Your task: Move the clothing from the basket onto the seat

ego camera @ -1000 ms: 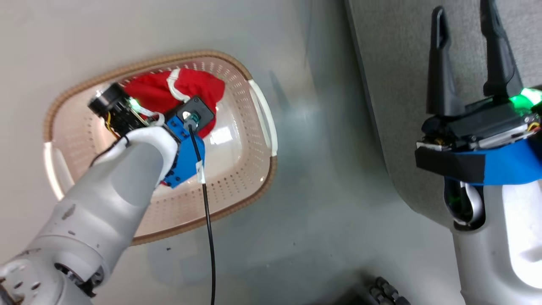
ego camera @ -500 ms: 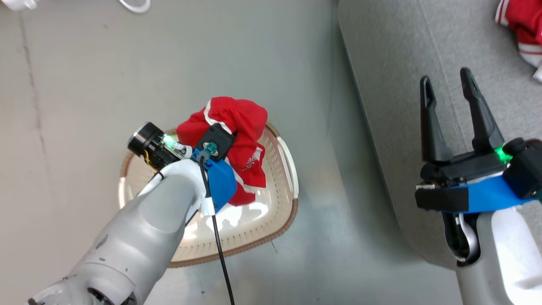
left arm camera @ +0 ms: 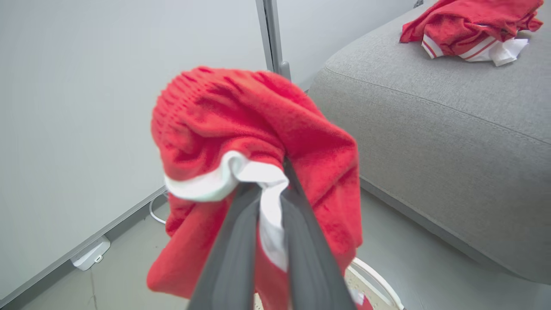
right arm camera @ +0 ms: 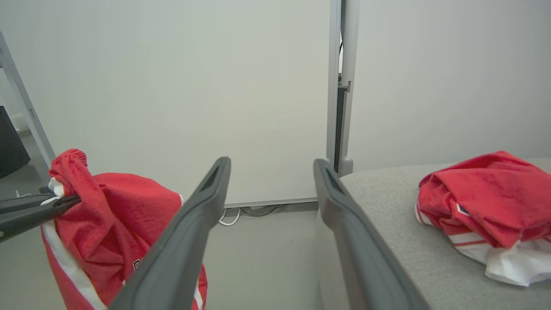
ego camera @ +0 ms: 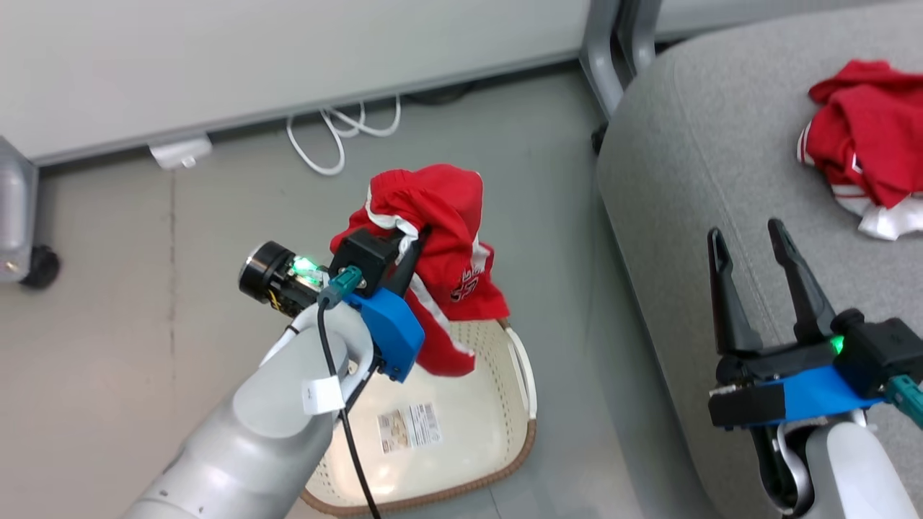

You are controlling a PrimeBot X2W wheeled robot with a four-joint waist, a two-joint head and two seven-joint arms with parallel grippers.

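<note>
1. Head view. Left gripper point(ego camera: 420, 236): mine, jaws pinched nearly together on the held garment point(ego camera: 451, 231), a bright-red piece with white trim. It hangs from my fingers above the basket point(ego camera: 494, 360). Basket: cream, perforated, on the grey floor, with a paper label point(ego camera: 409, 427) on its bottom. Right gripper point(ego camera: 744, 231): mine, fingers spread wide with nothing between them, over the near edge of the seat point(ego camera: 685, 180). Second garment point(ego camera: 858, 144): red and white, crumpled on the seat, well apart from both grippers. White cable point(ego camera: 339, 133): on the floor by the wall.
2. Left wrist view. My two dark fingers point(left arm camera: 234, 254) clamp a fold of white hem, and red cloth drapes over and around the tips. The basket's edge shows beneath. The seat is to the right, with the second garment on top.
3. Right wrist view. My fingers point(right arm camera: 189, 232) stand wide apart and bare. Held garment at left, clamped by the other gripper's tips. Second garment at right on the seat.
</note>
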